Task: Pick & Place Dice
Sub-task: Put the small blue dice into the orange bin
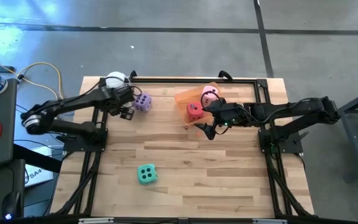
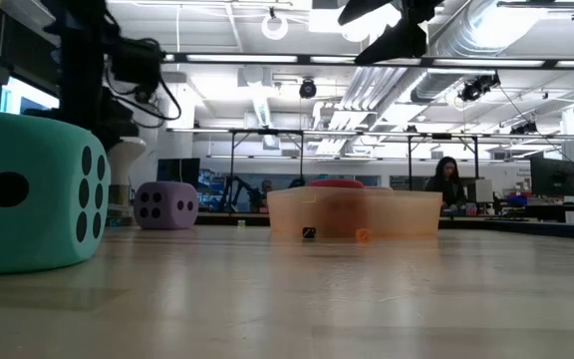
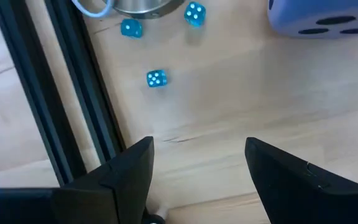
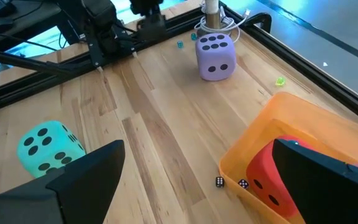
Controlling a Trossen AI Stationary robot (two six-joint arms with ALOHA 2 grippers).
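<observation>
Toward the twelve o'clock edge of the wooden surface (image 1: 185, 162), seen from above, a translucent orange plastic tray (image 1: 188, 96) is found with two soft foam dice already inside: a red cube with dark pips (image 1: 194, 111) and a pink cube (image 1: 209, 94) just beyond it. The right pincer (image 1: 210, 127) is held just beside the tray's five o'clock corner, its fingers spread wide and nothing between them. Two dice are left outside: a purple soft cube with dark pips (image 1: 142, 102) at about eleven o'clock, near a white round-topped cup (image 1: 116, 79), and a green-teal soft cube (image 1: 146, 174) well apart at about seven o'clock. The left pincer (image 1: 127, 112) is hung just beside the purple cube, its fingers partly spread and empty; in its wrist view only bare wood lies between the fingers (image 3: 126, 177), with three tiny blue dice (image 3: 156, 78) farther off.

The task is judged half done, with nothing in hand. The purple cube seems the likelier target for the left arm; the pincer would need to be shifted over it, widened if required, and lowered around its sides before closing.
</observation>
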